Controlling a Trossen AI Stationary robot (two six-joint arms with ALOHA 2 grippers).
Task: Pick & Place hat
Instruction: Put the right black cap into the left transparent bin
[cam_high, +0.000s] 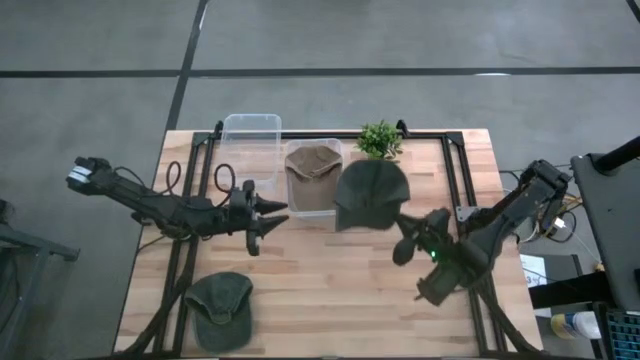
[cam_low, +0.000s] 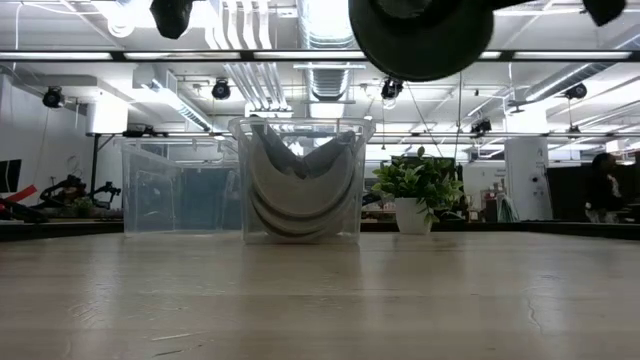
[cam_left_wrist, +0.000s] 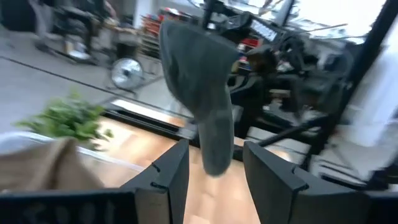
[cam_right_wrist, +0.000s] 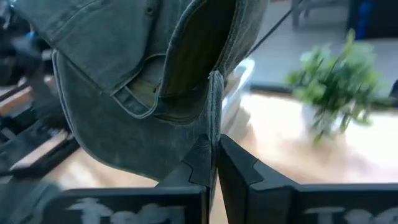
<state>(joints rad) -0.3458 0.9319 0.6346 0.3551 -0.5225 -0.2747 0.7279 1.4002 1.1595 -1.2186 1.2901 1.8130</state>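
High view shows you the right gripper (cam_high: 408, 243) clamped on a dark green cap (cam_high: 370, 194), holding it in the air just right of the clear bin (cam_high: 313, 181) that already has a tan cap (cam_high: 312, 162) inside. From your right wrist view the two fingers (cam_right_wrist: 202, 163) are pressed together on the cap's edge. Your left gripper (cam_high: 268, 217) hovers over the table (cam_high: 330, 290) left of that bin, its fingers (cam_left_wrist: 168, 177) spread apart and holding nothing. A second clear bin (cam_high: 249, 148) sits at the far left, and a small potted plant (cam_high: 378, 139) stands at the far edge. Another green cap (cam_high: 220, 308) lies flat on the near left of the table.
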